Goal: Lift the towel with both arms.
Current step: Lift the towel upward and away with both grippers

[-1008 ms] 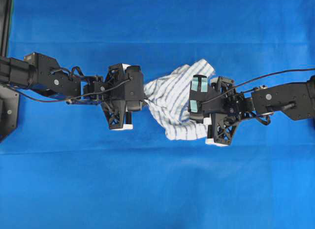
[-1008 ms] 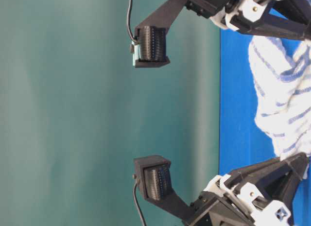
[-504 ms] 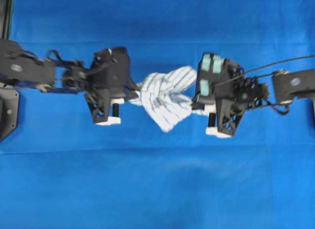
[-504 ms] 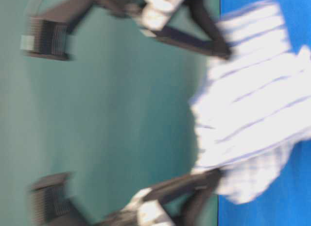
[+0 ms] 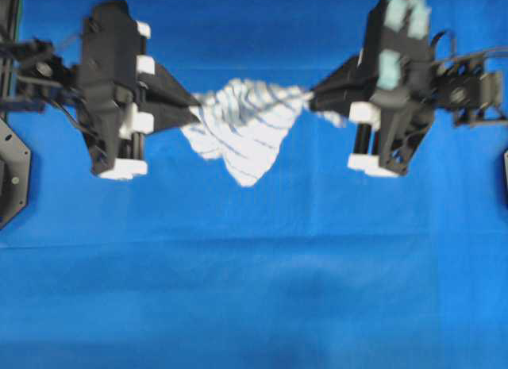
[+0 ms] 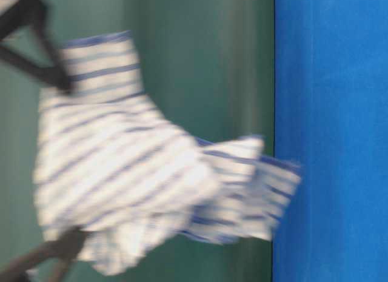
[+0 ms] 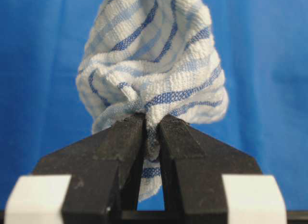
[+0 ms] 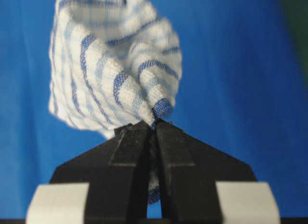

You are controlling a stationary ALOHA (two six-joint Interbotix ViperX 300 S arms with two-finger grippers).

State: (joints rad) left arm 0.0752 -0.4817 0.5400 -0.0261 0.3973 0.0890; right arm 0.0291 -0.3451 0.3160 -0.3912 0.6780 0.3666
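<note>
The left arm's black wedge-fingered hand (image 5: 193,109) with white plastic blocks is clamped on one bunched end of the small white towel with thin blue checked stripes (image 5: 242,127); in the left wrist view its fingers (image 7: 126,137) pinch a fold of the soft fabric between them. The towel hangs stretched between the two hands, sagging to a point below them, above the plain blue cloth surface (image 5: 254,290). To the towel's right, the right arm's matching black hand (image 5: 315,99) is likewise closed tight on the opposite end, cloth caught between its fingers (image 8: 134,137).
</note>
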